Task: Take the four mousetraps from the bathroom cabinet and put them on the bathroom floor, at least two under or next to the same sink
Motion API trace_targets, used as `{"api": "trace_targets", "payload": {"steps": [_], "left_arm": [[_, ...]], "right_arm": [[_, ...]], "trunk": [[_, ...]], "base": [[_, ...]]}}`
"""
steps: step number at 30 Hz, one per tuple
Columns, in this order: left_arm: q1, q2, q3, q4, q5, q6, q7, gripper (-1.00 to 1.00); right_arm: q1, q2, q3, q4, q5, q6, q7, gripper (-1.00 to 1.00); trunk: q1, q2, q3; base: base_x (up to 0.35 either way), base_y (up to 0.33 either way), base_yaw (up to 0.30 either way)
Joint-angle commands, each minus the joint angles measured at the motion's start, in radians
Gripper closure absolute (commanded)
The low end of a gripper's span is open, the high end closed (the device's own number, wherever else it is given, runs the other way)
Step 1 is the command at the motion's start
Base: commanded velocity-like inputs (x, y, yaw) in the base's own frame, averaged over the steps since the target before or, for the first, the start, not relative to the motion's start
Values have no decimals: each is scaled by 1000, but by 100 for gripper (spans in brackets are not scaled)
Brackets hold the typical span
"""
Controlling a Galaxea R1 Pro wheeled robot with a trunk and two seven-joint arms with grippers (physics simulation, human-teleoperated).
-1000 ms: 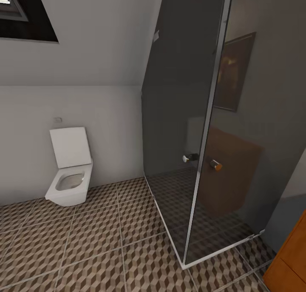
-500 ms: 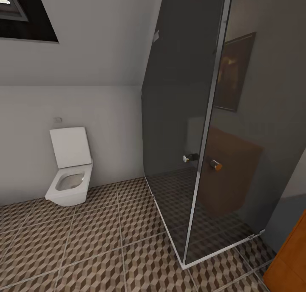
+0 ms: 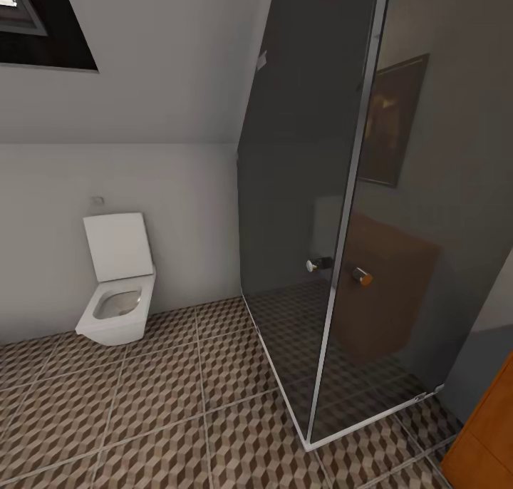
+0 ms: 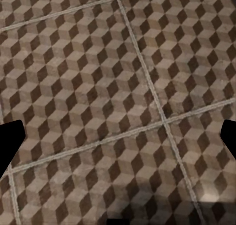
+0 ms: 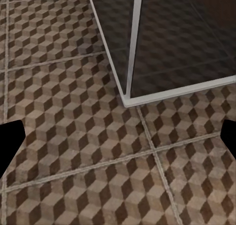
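The bathroom floor [image 3: 142, 418] of cube-patterned tiles spreads across the lower head view. An orange-brown wooden corner of the cabinet [image 3: 488, 439] pokes in at the bottom right edge. The mousetraps and the sink are out of view. In the left wrist view my left gripper [image 4: 118, 139] hangs open over bare floor tiles [image 4: 98, 87], its dark fingertips [image 4: 11, 141] far apart. My right gripper [image 5: 118, 139] is also open above the floor tiles [image 5: 59, 87], close to the corner of the shower frame. Nothing sits between either pair of fingers.
A white wall-hung toilet [image 3: 117, 289] with its lid up stands at the left against the wall. A smoky glass shower enclosure [image 3: 335, 211] with a metal frame and a round door handle [image 3: 360, 275] occupies the right half. Its base rail [image 5: 167, 94] crosses the floor.
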Motion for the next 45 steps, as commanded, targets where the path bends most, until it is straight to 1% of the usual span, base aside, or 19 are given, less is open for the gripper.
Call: {"api": "trace_targets", "payload": {"steps": [1, 8, 13, 45], "left_arm": [[0, 0, 0, -1, 0, -2, 1, -100], [0, -1, 0, 0, 1, -2, 1, -100], [0, -1, 0, 0, 1, -2, 1, -100], [0, -1, -3, 0, 1, -4, -3, -100]], "right_arm": [[-1, 0, 1, 1, 5, -2, -3, -100], [-1, 0, 1, 1, 5, -2, -4, -100], [-1, 0, 1, 1, 5, -2, -5, -100], [-1, -1, -1, 1, 5, -3, -7, -100]], "trunk": [[0, 0, -1], [0, 0, -1], [0, 0, -1], [0, 0, 12]], "base": [[0, 0, 0], [0, 0, -20], [0, 0, -159], [0, 0, -268]]}}
